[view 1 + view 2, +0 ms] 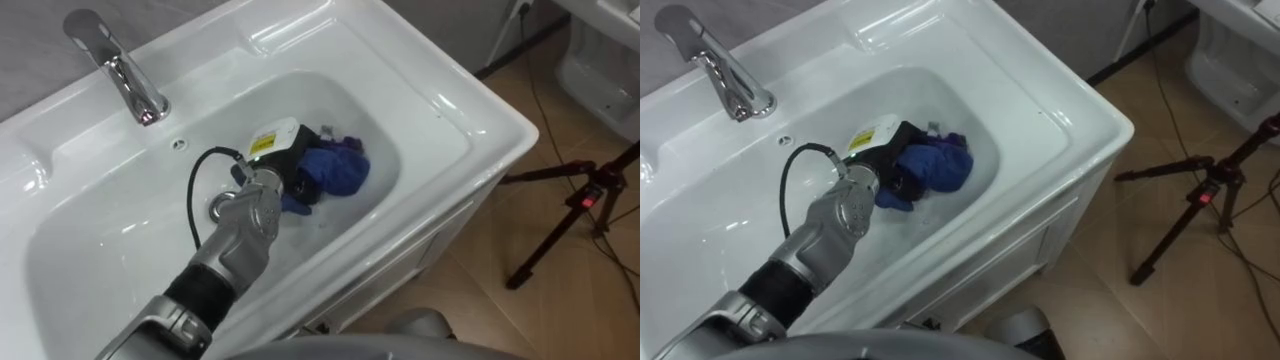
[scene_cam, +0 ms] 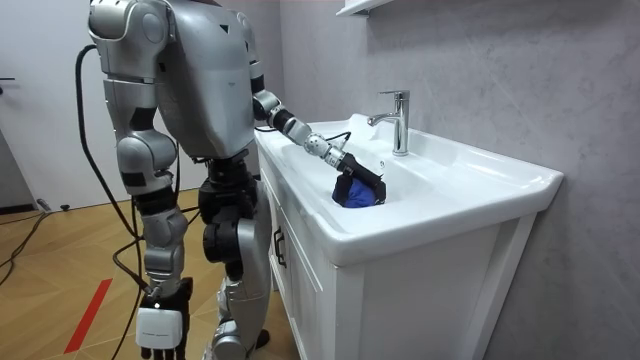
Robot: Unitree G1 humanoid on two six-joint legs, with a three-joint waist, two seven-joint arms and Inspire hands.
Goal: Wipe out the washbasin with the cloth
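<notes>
Here, in the left eye view, the robot's left hand (image 1: 290, 160) is down in the bowl of the white ceramic basin (image 1: 440, 100). Its dark fingers are curled into a crumpled blue cloth (image 1: 338, 170), bunching it against the bowl's floor. That looks like a grip meant to keep the wad under the palm while it is rubbed over the ceramic. The cloth lies toward the robot's right end of the bowl, close under that side wall. The round metal drain (image 1: 218, 207) sits near the wrist, and the chrome lever tap (image 1: 125, 75) stands on the back ledge, well apart from the hand.

In the room view the robot stands upright beside the white cabinet (image 2: 400, 300) under the basin. Its left arm reaches over the front rim, and its right hand (image 2: 155, 328) hangs idle by its leg; that hand is open.

The right eye view shows where there is room. The bowl is bare toward the drain and the robot's left, so a sweep that way probably has more travel than one toward the near wall. A black tripod (image 1: 1200, 195) stands on the floor beyond the cabinet, clear of the arm.
</notes>
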